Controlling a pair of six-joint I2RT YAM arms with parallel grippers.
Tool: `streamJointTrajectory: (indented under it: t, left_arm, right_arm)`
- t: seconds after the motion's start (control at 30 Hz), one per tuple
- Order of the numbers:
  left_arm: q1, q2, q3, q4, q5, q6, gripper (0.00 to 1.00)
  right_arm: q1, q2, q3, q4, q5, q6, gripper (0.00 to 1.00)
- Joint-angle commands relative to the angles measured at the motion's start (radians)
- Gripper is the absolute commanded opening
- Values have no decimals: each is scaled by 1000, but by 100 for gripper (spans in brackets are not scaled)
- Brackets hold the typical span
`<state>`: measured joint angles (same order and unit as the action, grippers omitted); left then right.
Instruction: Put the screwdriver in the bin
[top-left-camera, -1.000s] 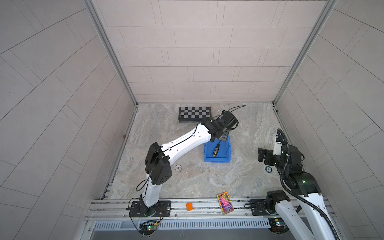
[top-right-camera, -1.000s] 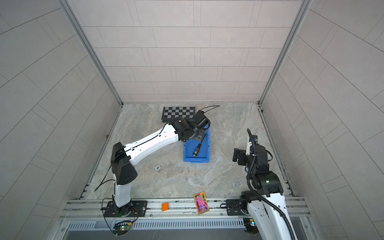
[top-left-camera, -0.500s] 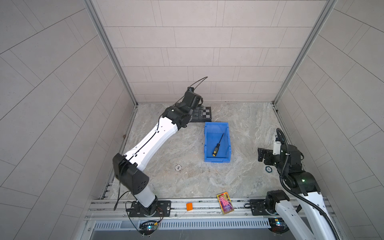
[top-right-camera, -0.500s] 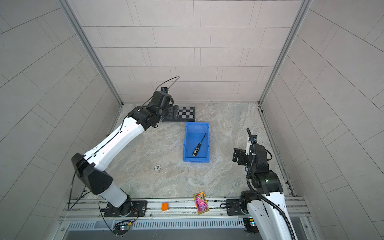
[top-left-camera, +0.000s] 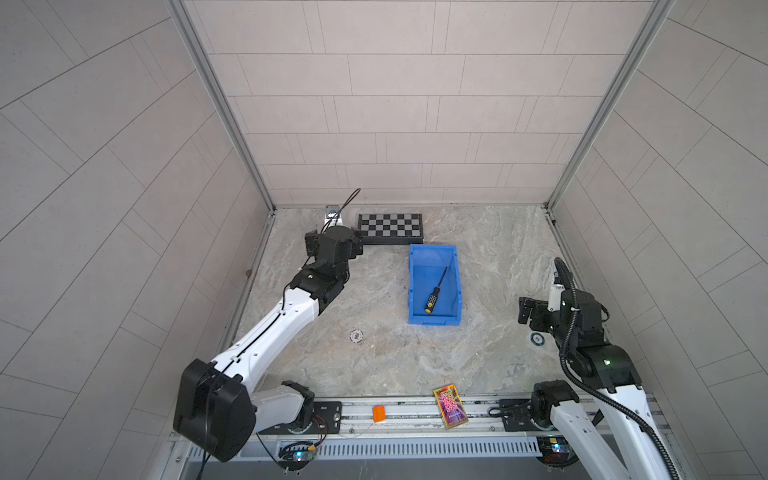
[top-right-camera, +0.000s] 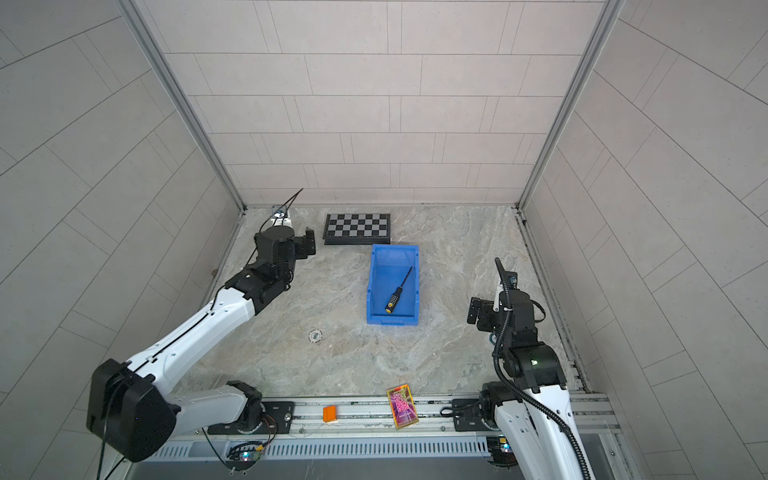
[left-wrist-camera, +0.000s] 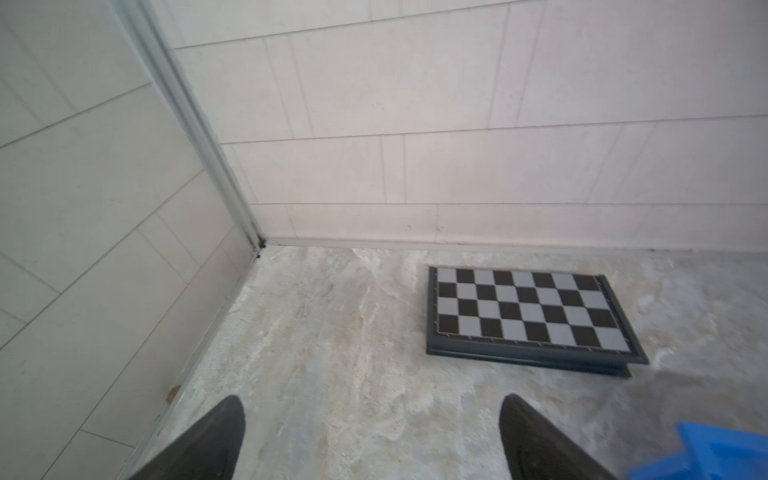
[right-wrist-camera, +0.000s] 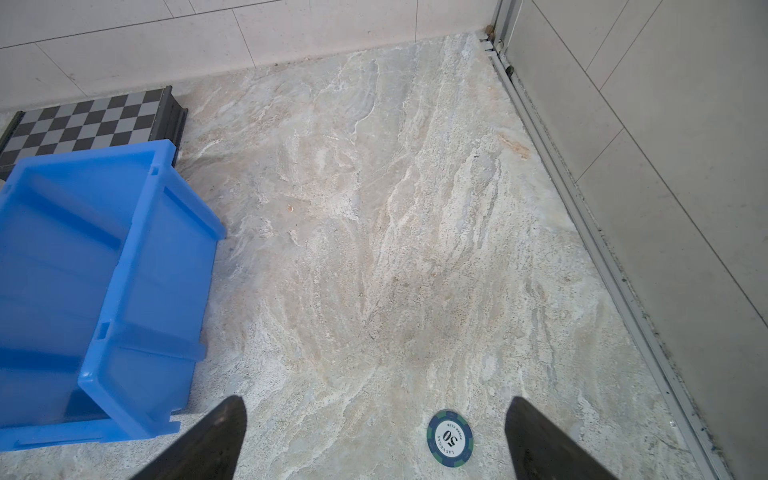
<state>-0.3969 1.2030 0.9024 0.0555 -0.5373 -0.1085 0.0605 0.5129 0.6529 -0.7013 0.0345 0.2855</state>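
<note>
Two arms apart, both grippers spread and empty.
White-and-black left arm (top-left-camera: 286, 311) stretches from seven toward eleven o'clock, its black two-fingered left gripper (left-wrist-camera: 370, 440) gaping wide; matching right arm (top-left-camera: 598, 365) sits folded at four o'clock, right gripper (right-wrist-camera: 374, 440) parted.

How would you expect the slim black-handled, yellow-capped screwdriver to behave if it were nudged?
The screwdriver looks rigid and, being slim, probably light. Its rounded handle may roll, though the blue plastic bin should contain it.
</note>
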Motion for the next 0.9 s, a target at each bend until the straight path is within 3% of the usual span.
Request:
streamJointTrajectory:
  t: [0.0,0.13,0.2,0.37,0.5,0.67,0.73,0.87]
  left_arm:
    - [33,-54,-148,224,-67,25,100]
    - [53,-24,-252,296,-186,66,100]
    - [60,-23,-333,420,-245,111,99]
    - [137,-1,-437,530,-270,33,100]
    - [152,56,-540,704,-263,57,99]
    - [213,192,-607,968,-150,65,100]
    - [219,191,-572,885,-78,69,99]
    - [257,266,-559,930,105,89,100]
  right_arm:
    - [13,-19,0,-5,20,14,99]
    - [55,-31,1,-21,90,18,99]
    - [64,-31,-1,-20,90,17,99]
    - [79,-44,-11,-12,113,13,99]
    - [81,-57,-28,19,86,-8,99]
    - [81,-24,-130,205,83,-11,99]
    - [81,-2,-200,371,107,-21,99]
    - [80,114,-309,717,243,-110,99]
